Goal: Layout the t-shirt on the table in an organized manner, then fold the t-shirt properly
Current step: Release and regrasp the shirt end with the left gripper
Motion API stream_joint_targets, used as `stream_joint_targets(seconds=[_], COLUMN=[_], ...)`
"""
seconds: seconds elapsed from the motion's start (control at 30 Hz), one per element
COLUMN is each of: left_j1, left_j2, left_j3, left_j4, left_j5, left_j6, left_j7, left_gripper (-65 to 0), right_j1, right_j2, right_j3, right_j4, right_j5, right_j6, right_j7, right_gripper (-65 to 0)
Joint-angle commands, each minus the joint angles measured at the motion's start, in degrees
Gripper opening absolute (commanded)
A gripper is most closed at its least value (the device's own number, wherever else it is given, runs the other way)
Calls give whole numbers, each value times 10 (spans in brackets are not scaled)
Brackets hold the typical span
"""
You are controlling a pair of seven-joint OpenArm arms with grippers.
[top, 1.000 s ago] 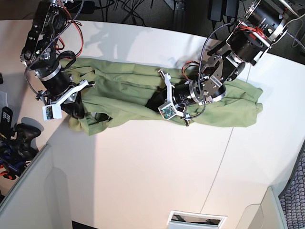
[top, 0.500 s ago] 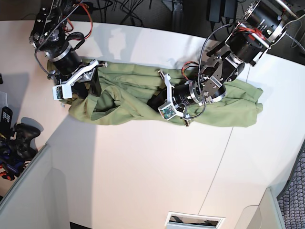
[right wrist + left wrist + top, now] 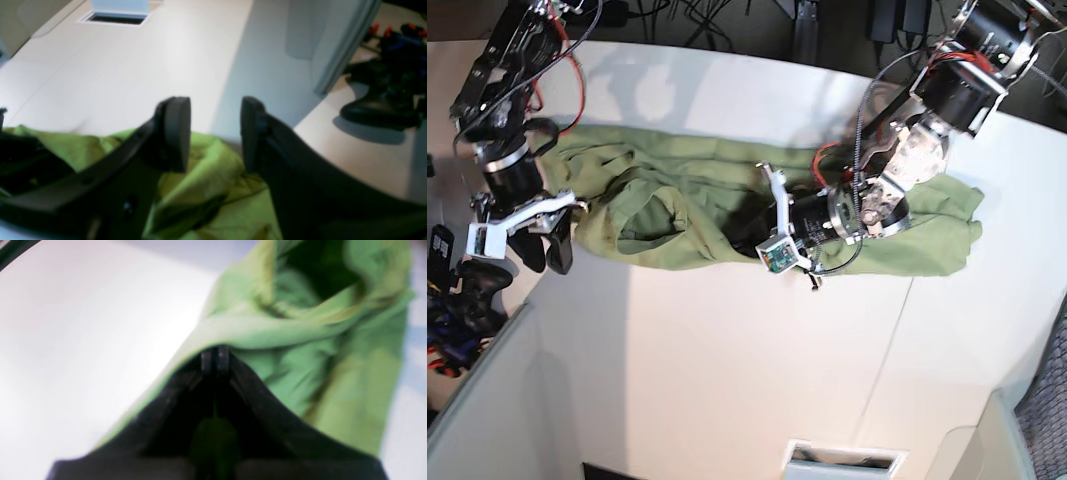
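Olive-green cotton, the t-shirt lies in a long rumpled band across the far half of the white tabletop, bunched rather than spread, with one end near the tabletop's curved edge and the other reaching toward the thin dark seam.

The left hand has its fingertips pressed together on a ridge of the fabric near the middle of the shirt; in its wrist view the cloth rises in a taut fold right at the tips, which suggests a pinch meant to lift or drag that layer so the body can be opened out.

The right hand hangs over the shirt's end by the tabletop edge with its fingers parted and nothing between them; the green cloth lies below the gap, apart from the pads. Judging by that pose, it is placed to take a new hold on this end.

The layout step looks unfinished: sleeves and hem cannot be told apart in the heap, so folding is not yet in reach.
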Motion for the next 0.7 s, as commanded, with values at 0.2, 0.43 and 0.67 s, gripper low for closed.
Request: stream_joint_targets(seconds=[0.2,0.43,0.67], left_j1=[0,30,90], left_j2=[1,-3,-58], left_j3=[-1,-2,-2], left_j4=[16,43,132], left_j5=[-9,-8,-8], left_j6=[-7,-42,-52], left_j7=[-11,-11,-11], left_gripper=[-650,-650,-650], right_j1=[83,26,-27], right_j2=[8,8,8], right_j3=[-42,-57,-56], right_j4=[-126,-142,-143], right_j5=[-72,-61,-63], right_j6=[-1,-1,-1], right_j7=[25,14,22], right_gripper=[-650,-650,-650])
